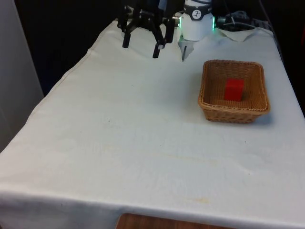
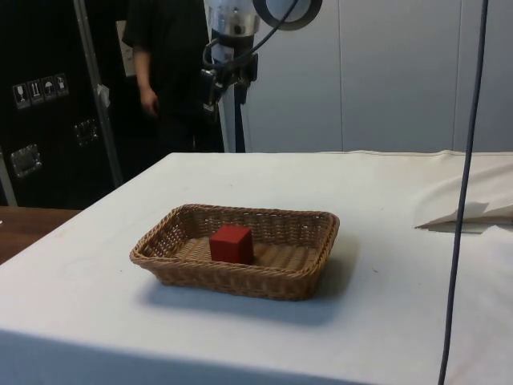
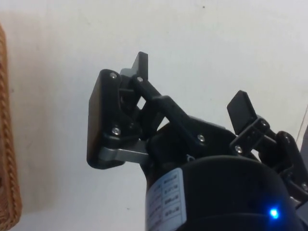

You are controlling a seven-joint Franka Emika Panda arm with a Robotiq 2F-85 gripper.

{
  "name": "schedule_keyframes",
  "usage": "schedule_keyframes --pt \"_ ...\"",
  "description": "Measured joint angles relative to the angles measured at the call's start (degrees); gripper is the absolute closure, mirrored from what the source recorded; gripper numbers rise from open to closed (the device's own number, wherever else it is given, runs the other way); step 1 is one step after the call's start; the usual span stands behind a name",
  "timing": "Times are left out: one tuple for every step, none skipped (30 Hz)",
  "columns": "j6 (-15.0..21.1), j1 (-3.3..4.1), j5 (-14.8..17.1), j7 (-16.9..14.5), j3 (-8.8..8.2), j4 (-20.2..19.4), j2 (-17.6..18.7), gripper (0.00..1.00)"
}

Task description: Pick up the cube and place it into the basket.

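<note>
Front view: the table [image 1: 119, 143] under its white cloth is being shown with wide bare room across the middle and the near side, while its edges are falling away at the front view's left and close beside the basket at the front view's right. The basket [image 1: 234, 110] is sitting near that right edge, and the red cube [image 1: 234, 89] is already lying inside it, upright on the wicker floor — so the placing step is judged done and only a retreat is being left. The gripper [image 1: 141, 47] is being held above the far end of the cloth, well apart from the basket, its fingers spread and nothing between them. Any next move is being asked only to stay clear of the basket rim — open cloth is lying beneath the fingers [image 3: 139, 67].
</note>
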Motion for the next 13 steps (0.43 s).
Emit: schedule_keyframes --pt "0.06 0.0 0.06 -0.17 -0.29 0.0 0.06 0.0" --pt "0.06 -0.06 0.17 -0.34 -0.52 0.06 0.11 0.0" --pt "0.11 -0.11 0.23 -0.52 -0.74 0.11 0.23 0.0" --pt "0.11 -0.11 0.23 -0.52 -0.74 0.11 0.23 0.0" --pt "0.17 -0.11 0.29 -0.69 -1.03 0.17 0.34 0.0" --pt "0.23 -0.17 0.34 -0.8 -1.32 0.23 0.52 0.0" --pt "0.34 -0.23 0.34 -0.92 -1.55 0.29 0.63 0.0" --pt "0.46 -0.23 0.34 -0.97 -1.78 0.34 0.74 0.0" --pt "0.52 -0.29 0.34 -1.03 -1.95 0.34 0.8 0.0" --pt "0.57 -0.29 0.34 -1.09 -2.01 0.4 0.86 0.0" --pt "0.57 -0.29 0.34 -1.09 -2.01 0.4 0.86 0.0" --pt "0.57 -0.23 0.34 -1.09 -1.95 0.4 0.86 0.0" --pt "0.57 -0.23 0.34 -1.09 -1.95 0.4 0.86 0.0"
